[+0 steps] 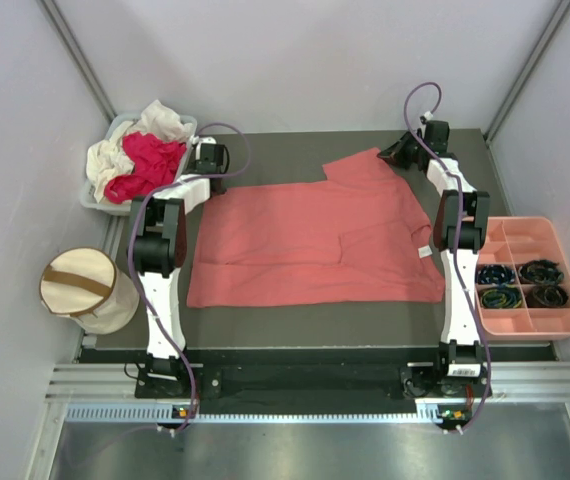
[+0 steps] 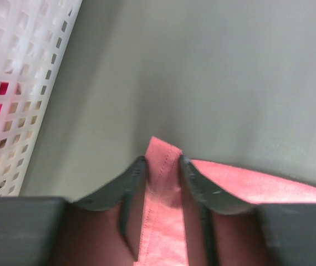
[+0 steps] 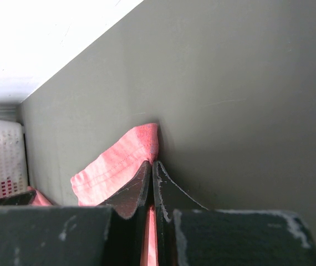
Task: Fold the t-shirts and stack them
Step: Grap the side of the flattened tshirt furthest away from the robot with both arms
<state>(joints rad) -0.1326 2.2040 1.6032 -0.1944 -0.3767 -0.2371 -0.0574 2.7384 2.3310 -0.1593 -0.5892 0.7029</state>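
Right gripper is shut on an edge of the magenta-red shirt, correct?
No. The right gripper is shut on an edge of the salmon-pink shirt, as the right wrist view shows. The magenta-red shirt lies in the white basket, seen in the top view.

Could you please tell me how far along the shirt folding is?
Done: nothing stacked yet; the pink shirt lies spread on the table. In hand: right gripper is shut on its far-right edge, left gripper has jaws either side of its far-left corner. Left: fold it, then the red shirt and cream shirt in the basket.
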